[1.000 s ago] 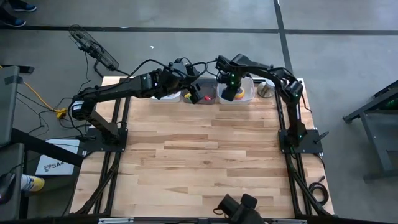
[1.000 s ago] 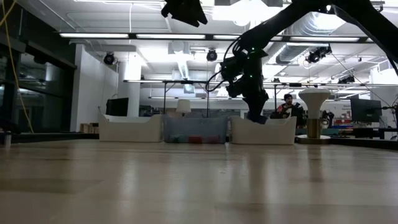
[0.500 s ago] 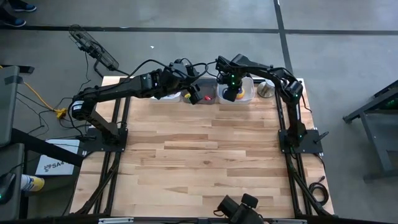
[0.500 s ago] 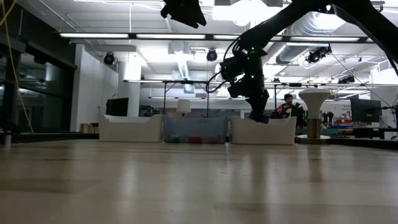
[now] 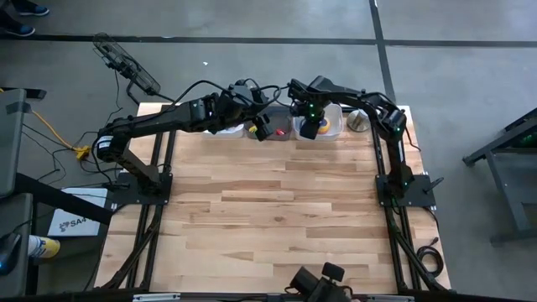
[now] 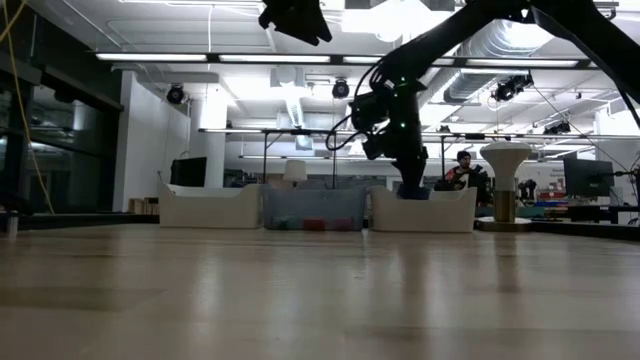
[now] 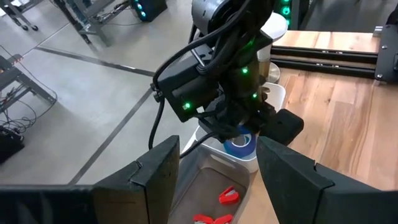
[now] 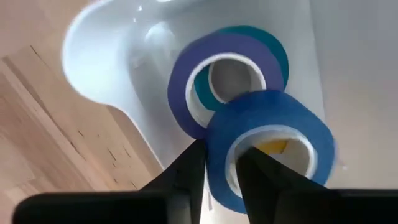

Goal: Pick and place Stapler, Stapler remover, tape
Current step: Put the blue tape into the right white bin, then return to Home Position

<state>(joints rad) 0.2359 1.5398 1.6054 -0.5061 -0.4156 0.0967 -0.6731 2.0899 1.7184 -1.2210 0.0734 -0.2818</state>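
A: What stayed hidden in the right wrist view?

B: The blue tape (image 8: 267, 146) covered part of the purple roll (image 8: 214, 87), and the cyan one (image 8: 273, 46) showed only as a sliver behind that. Something yellow (image 8: 272, 147) sat inside the blue ring, too little visible to name.

A: And from above?

B: The right hand (image 5: 311, 126) covered part of the white bin (image 5: 334, 127); some blue and yellow showed beside it.
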